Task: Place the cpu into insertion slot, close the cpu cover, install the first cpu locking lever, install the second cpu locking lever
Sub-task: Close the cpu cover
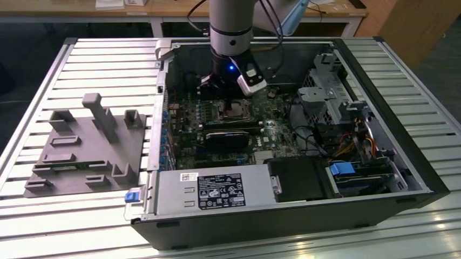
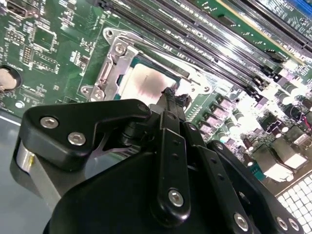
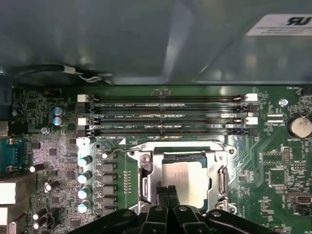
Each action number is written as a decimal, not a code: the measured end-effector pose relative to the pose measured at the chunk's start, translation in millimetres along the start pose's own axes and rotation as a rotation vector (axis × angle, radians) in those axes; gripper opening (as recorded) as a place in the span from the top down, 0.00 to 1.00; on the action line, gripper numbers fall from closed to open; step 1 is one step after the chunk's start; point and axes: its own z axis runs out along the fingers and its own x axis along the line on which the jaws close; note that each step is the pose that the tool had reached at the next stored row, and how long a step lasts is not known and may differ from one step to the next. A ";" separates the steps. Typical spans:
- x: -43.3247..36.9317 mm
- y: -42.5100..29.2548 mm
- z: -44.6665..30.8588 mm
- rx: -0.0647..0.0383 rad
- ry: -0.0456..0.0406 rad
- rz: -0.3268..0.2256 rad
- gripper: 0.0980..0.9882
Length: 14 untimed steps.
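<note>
I take the slot as my reference; it sits on the board inside the open case on the table. Well off to the exterior view's left of the slot, outside the case, a grey fixture lies on the table. Nearer the camera than the slot, a power supply sits along the case's front wall. The arm comes straight down over the slot, with the end effector right at it. To the exterior view's right of the slot stands a drive cage.

In both wrist views the cpu lies flat in the slot. Its grey top shows through the cut-out of the cover, which is down around it. The end effector's fingers are pressed together with nothing I can see between them, and their tips are at the slot's edge, just beside the cpu. I cannot tell whether they touch the cover, or whether the levers are latched. In the first wrist view the RAM slots run just beside the slot, on the side away from the end effector. A coin battery sits well apart from the slot.
</note>
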 end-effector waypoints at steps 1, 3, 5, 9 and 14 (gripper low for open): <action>0.8 -0.1 0.6 0.000 0.0000 0.000 1.00; 2.7 -0.2 1.5 0.000 0.0000 0.000 1.00; 4.9 -0.3 2.6 0.000 0.0000 0.000 1.00; 8.8 -0.5 5.5 0.000 -0.0001 0.000 1.00; 11.4 -0.7 9.8 0.000 -0.0001 0.000 1.00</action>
